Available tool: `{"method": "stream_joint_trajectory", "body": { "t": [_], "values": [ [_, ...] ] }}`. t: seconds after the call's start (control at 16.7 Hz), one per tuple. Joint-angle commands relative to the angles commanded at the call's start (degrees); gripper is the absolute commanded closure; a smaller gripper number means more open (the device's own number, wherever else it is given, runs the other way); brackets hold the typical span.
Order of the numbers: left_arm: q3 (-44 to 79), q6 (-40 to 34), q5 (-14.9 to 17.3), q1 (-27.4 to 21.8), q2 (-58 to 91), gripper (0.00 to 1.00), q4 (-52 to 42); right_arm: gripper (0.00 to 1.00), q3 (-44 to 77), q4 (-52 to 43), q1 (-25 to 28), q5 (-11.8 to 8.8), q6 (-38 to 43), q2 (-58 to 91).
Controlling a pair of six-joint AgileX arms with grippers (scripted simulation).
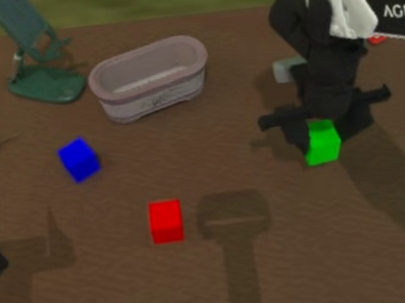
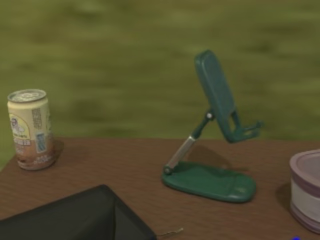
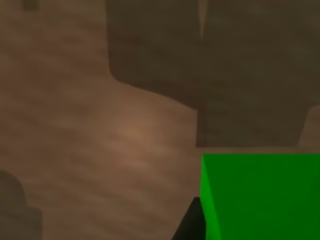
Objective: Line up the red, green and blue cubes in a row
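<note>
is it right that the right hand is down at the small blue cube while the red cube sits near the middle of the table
Not quite: the top view shows the right hand at the small bright green cube, not the blue one. The small deep blue cube lies apart at the table's left. The small bright red cube does sit near the middle.

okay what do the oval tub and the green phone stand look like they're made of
The oval tub: probably plastic or glazed ceramic, with pale pink-white walls, a smooth rounded rim and faint print on the side; which one, the look leaves open. The green phone stand: likely painted metal or hard plastic, an even dark-teal satin finish, with a bare silvery metal hinge arm.
</note>
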Motion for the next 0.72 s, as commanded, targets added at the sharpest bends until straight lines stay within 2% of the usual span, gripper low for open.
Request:
{"method": "stream_joint_trajectory", "body": {
  "t": [0.18,0.48,0.72],
  "values": [
    [0.0,0.0,0.0,0.0,0.0,0.00,0.0,1.00,2.5,-3.9,0.2,0.0,-0.1,-2.0],
    [0.0,0.0,0.0,0.0,0.0,0.00,0.0,1.00,2.5,-3.9,0.0,-0.1,0.1,-1.8],
    [0.0,0.0,0.0,0.0,0.0,0.00,0.0,1.00,4.1,-5.3,5.1,0.0,6.7,-1.5]
  ]
}}
